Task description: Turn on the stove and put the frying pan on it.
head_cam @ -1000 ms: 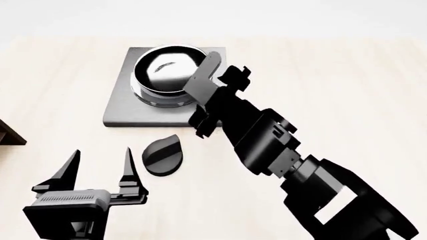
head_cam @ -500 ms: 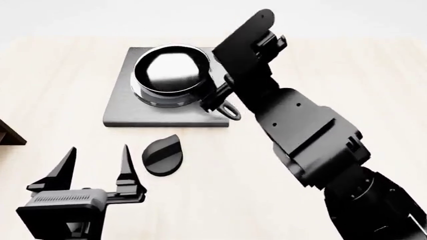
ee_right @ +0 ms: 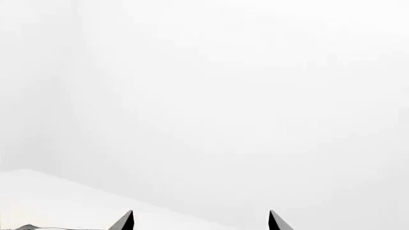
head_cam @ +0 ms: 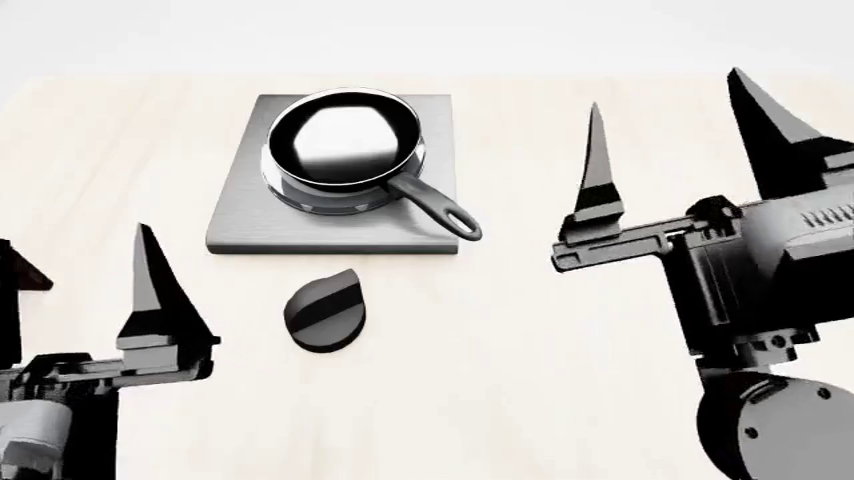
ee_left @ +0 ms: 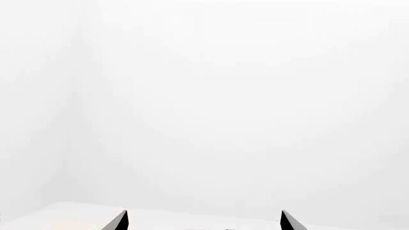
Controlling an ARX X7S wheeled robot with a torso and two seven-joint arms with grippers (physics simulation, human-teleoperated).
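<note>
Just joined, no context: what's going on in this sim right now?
Nothing is being held. The frying pan sits on the stove burner, handle pointing toward the robot's right. The black knob lies on the table in front of the stove. The left hand and right hand are open, raised clear of everything.

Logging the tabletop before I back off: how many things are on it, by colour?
Black: 2, the frying pan and the knob
Grey: 1, the stove plate
Brown: 1, the wooden thing at the left edge
Total: 4
</note>
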